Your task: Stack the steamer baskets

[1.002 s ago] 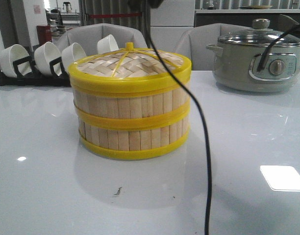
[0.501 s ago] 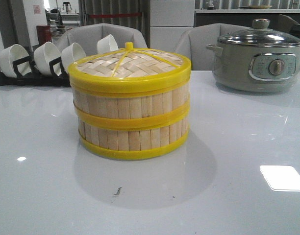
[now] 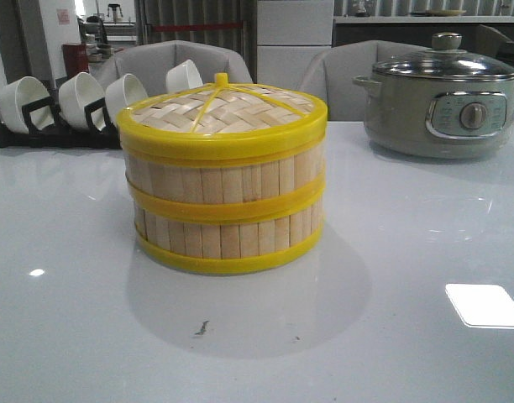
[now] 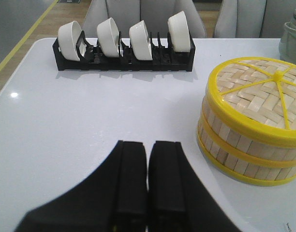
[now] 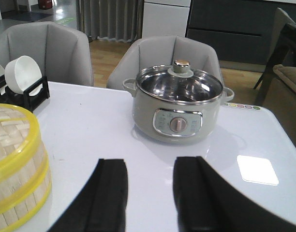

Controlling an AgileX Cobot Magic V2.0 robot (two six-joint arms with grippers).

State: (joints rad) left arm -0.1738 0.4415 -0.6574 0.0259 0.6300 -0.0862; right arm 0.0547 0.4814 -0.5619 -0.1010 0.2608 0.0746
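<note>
Steamer baskets (image 3: 228, 210): matt bamboo slats, glossy yellow plastic rims. Table (image 3: 425, 252): glossy white. Pot (image 5: 178, 104): glass lid.

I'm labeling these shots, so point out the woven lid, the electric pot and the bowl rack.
woven lid (image 3: 228, 111), front view, woven top.
electric pot (image 5: 179, 121), right wrist view, front wall.
bowl rack (image 4: 124, 62), left wrist view, black frame.

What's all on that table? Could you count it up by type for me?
Steamer baskets: 2, stacked
Woven lid: 1
White bowls: 4
Bowl rack: 1
Electric pot: 1
Total: 9
</note>
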